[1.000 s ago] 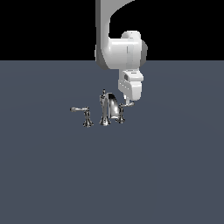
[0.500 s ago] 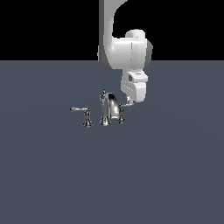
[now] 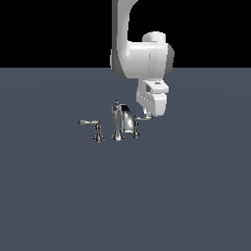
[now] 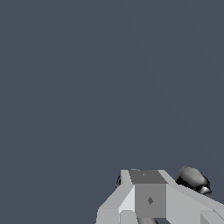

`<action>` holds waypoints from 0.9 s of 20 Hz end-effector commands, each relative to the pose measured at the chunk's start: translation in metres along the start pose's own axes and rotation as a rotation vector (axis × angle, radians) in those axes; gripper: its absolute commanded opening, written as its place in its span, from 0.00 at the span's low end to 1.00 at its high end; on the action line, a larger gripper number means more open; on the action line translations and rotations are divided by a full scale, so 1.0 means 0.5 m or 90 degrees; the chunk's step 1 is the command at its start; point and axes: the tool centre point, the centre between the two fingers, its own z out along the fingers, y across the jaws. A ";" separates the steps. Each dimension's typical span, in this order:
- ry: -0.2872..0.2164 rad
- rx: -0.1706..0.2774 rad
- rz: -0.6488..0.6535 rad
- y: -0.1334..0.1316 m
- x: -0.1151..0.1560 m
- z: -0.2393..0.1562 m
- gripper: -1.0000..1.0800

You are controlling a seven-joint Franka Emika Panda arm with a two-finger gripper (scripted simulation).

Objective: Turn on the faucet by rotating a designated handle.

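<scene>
Exterior view findings: the faucet (image 3: 117, 125) stands near the middle of the dark bench (image 3: 186, 196), a three-piece chrome set with an arched spout (image 3: 124, 120) topped by a small knob. On the exterior view's left is the twin lever (image 3: 92, 126), its arm level and pointing left, well apart from the arm and untouched. On the exterior view's right is the handle (image 3: 140, 120) that the task designates, a slim lever on a short flared post, its arm angled slightly upward.

The pincer (image 3: 148, 116) sits at the outer tip of that handle, with the white hand body directly above it. The fingers are largely hidden behind the hand housing and the lever tip, so contact appears likely but cannot be confirmed, and I cannot tell whether the jaws stand apart or together.

Wrist view findings: mostly bare bench, with the pale hand housing (image 4: 148, 197) across one corner and dark chrome rounded shapes (image 4: 192, 180) peeping out behind it (presumably faucet parts; too little shows to say which).

Assessment of progress: the approach stage looks complete, the tool being placed at the correct lever. Whether any rotation has been delivered cannot be judged. The turning of the handle is, on this evidence, outstanding in whole or in large part.
</scene>
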 end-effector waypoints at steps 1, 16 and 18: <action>-0.001 -0.004 0.001 0.016 -0.003 0.000 0.00; 0.000 -0.008 0.007 0.104 -0.018 -0.001 0.00; 0.000 -0.005 0.004 0.093 -0.020 -0.001 0.00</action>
